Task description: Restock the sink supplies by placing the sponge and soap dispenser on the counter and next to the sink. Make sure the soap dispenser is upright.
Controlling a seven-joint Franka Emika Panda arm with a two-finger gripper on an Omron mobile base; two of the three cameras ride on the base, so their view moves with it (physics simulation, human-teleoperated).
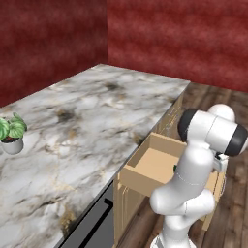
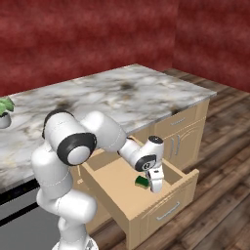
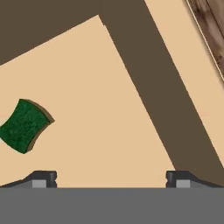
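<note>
Right base view showed the marble table point(image 2: 146, 93) running wide under the red walls, with a light wooden drawer point(image 2: 146, 205) pulled out below its front edge. The white arm point(image 2: 97, 136) folded forward and down from its shoulder, its wrist bent so that the hand point(image 2: 157, 188) pointed into the drawer. The sponge point(image 2: 142, 182), a small green block, lay flat on the drawer floor just beside the hand, on its inner side. From the hand view the two fingertips point(image 3: 43, 178) stood spread as wide as they go, with bare drawer floor between them and nothing held; the sponge point(image 3: 24, 126) sat off to one side, outside the gap and apart from either tip. A small potted plant point(image 1: 11, 133) stood far off on the table.

The step in hand looked like the first pick, fetching the sponge from the drawer. The next move would probably call for shifting the hand sideways to centre the sponge between the fingers, then descending and closing on it.
</note>
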